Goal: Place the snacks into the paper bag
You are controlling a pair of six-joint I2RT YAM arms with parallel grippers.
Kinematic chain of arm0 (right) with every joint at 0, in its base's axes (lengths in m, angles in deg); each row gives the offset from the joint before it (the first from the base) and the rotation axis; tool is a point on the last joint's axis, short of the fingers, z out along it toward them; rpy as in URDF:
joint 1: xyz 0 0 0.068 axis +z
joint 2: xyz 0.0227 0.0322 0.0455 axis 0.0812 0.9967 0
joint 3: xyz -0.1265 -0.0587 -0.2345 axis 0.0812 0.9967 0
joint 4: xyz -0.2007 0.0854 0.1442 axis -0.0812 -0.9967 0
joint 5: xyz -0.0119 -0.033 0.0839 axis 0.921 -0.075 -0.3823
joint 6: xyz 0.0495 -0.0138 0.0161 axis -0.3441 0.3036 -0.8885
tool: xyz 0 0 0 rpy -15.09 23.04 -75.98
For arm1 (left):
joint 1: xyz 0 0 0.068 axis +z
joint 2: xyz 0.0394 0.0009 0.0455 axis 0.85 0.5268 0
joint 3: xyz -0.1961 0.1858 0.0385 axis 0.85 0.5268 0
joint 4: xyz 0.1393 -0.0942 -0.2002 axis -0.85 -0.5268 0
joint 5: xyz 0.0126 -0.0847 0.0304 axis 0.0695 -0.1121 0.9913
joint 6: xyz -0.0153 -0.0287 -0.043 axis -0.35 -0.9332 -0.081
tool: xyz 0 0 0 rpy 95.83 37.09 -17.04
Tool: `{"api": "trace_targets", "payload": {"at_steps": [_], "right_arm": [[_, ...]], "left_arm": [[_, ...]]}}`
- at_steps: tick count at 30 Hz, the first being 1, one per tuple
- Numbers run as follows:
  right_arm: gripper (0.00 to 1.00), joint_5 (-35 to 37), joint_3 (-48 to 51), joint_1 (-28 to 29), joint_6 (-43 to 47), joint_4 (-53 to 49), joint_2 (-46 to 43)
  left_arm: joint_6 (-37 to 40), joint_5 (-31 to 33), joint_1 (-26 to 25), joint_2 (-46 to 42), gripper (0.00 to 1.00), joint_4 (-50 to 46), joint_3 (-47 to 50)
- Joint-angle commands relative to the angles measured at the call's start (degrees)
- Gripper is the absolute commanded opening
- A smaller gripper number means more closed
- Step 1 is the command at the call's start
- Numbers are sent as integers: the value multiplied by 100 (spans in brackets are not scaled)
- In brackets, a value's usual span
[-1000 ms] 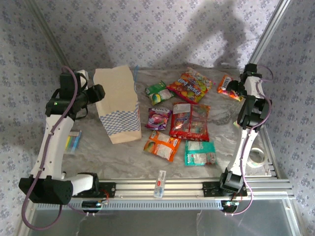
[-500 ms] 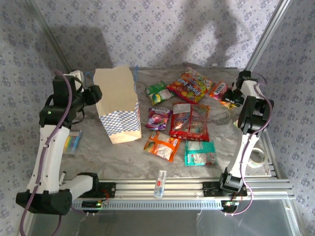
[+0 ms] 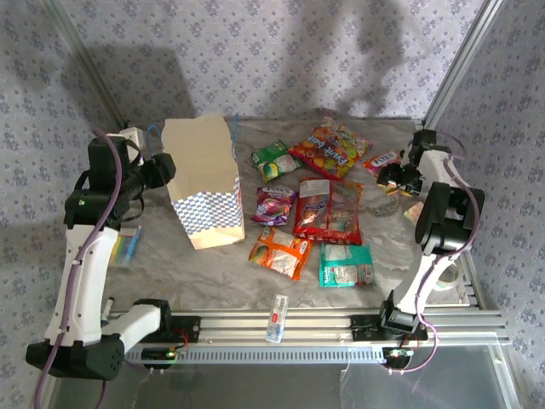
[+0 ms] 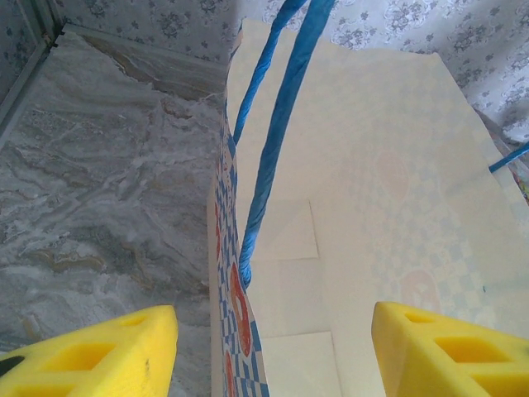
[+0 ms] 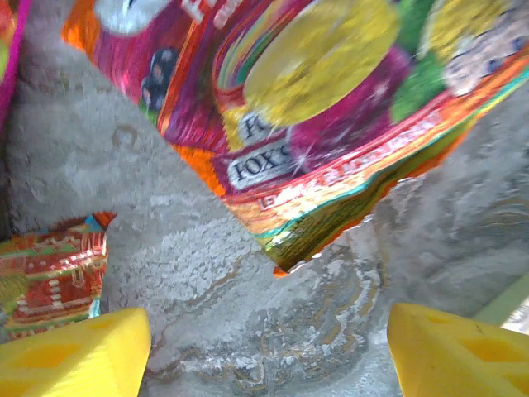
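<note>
The paper bag (image 3: 203, 183) stands upright at the left of the table, tan with a blue-checked lower band. My left gripper (image 3: 162, 168) is at its upper left edge. In the left wrist view the gripper (image 4: 273, 356) is open, the bag's wall (image 4: 225, 273) and a blue cord handle (image 4: 273, 141) lying between the fingers without touching them. Several snacks lie mid-table: green (image 3: 273, 158), large red (image 3: 330, 149), purple (image 3: 275, 205), orange (image 3: 279, 252), teal (image 3: 346, 265). My right gripper (image 3: 393, 175) is open beside a small orange-purple packet (image 3: 381, 160), whose corner (image 5: 314, 99) lies just beyond the open fingers.
A small clear tube (image 3: 277, 318) rests on the front rail. A tape roll (image 3: 443, 277) lies at the right edge near the right arm. A pale blue-and-yellow item (image 3: 128, 245) sits left of the bag. Patterned walls close in the back and both sides.
The right gripper has swung left and down at the far right, and the small orange-purple packet has shifted leftward with it. The left arm has drawn slightly left beside the bag.
</note>
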Motion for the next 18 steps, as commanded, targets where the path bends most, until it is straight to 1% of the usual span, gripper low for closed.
{"api": "trace_targets", "payload": {"at_steps": [1, 6, 14, 18], "right_arm": [[82, 201, -72, -238, -52, 112, -137], [88, 106, -360, -596, -339, 121, 282], [92, -101, -608, -618, -495, 449, 863], [92, -375, -844, -617, -658, 596, 1247]], "left_arm": [[35, -75, 14, -147, 64, -50, 54], [17, -75, 12, -127, 64, -41, 33], [49, -78, 7, 23, 64, -91, -191], [79, -41, 16, 101, 64, -137, -275]]}}
